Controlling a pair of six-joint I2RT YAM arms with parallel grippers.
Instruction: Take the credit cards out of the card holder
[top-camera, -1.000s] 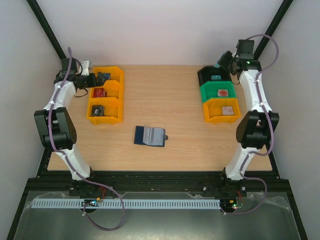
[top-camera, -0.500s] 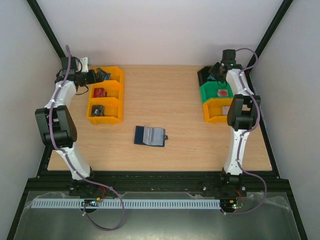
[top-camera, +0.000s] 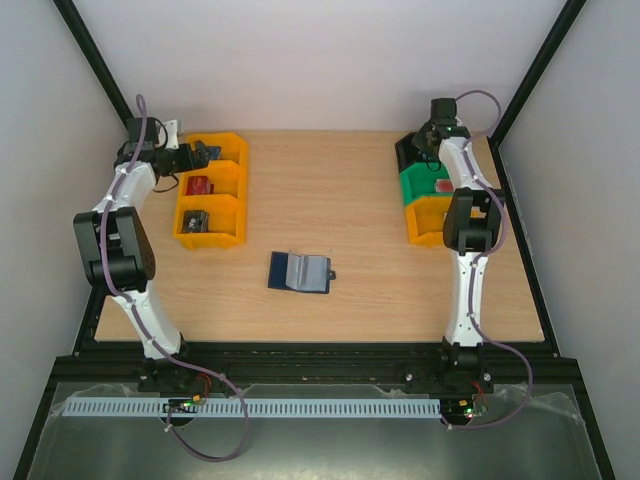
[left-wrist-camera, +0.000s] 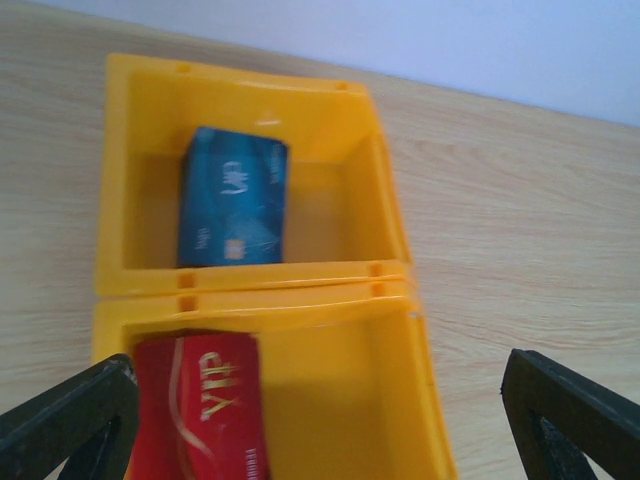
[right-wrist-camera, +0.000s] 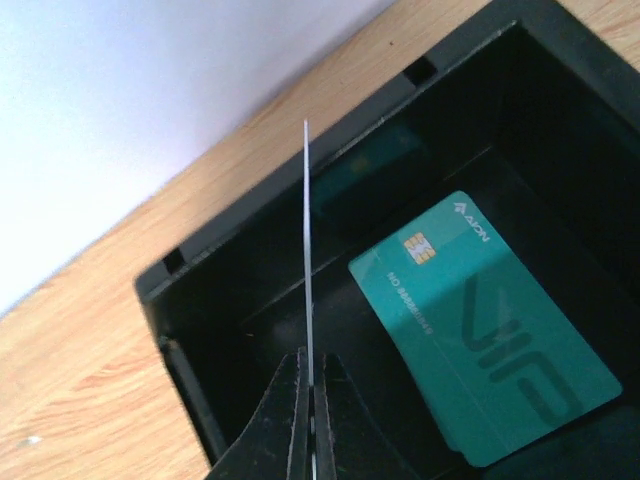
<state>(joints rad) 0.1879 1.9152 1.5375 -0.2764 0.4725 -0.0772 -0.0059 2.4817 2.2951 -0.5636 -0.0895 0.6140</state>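
Robot lab cell: white walls (top-camera: 330, 60), black frame (top-camera: 90, 45), wooden table (top-camera: 320, 200).

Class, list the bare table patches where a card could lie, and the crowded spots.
Bare: table between the yellow bins and the right-hand bins, beyond the card holder; the near strip before it. Crowded: both bin rows; right claw holds a credit card there.

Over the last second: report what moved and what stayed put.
The right arm swung inward, bringing the right tool, shut on a thin card seen edge-on, over the black bin where a teal card lies. No grip changed. The left tool stayed open over the yellow bins; the card holder stayed open mid-table.
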